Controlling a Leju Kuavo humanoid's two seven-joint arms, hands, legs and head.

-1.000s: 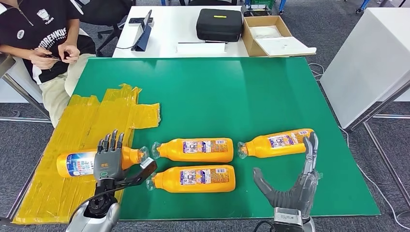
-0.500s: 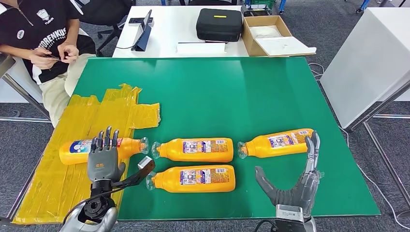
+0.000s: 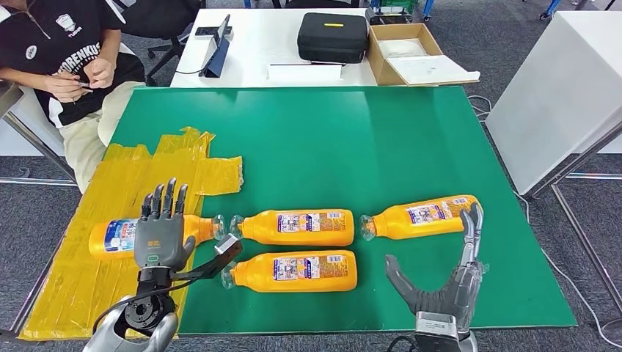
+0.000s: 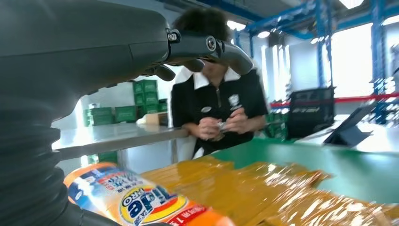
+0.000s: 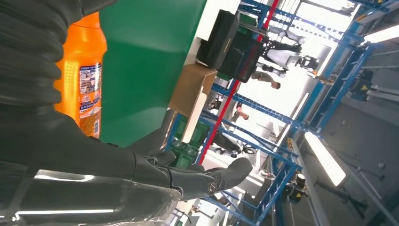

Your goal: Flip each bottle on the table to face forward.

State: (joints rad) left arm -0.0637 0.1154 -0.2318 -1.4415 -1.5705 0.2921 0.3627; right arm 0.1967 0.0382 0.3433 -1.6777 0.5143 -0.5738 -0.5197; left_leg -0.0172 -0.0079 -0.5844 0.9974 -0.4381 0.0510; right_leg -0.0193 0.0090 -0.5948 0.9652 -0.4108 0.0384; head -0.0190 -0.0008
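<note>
Leftmost, one orange bottle lies on the yellow tape patch with its blue-and-white label up, partly behind the left hand, which hovers over it released, fingers spread, holding nothing. Next, two orange bottles lie parallel on the green mat, the farther above the nearer. Then a fourth bottle lies tilted, just beside the right hand, also released with fingers splayed.

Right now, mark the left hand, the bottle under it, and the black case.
left hand (image 3: 160,238), head view, back of the palm.
blue-labelled bottle (image 3: 110,237), head view, its blue label.
black case (image 3: 332,35), head view, centre of the lid.
</note>
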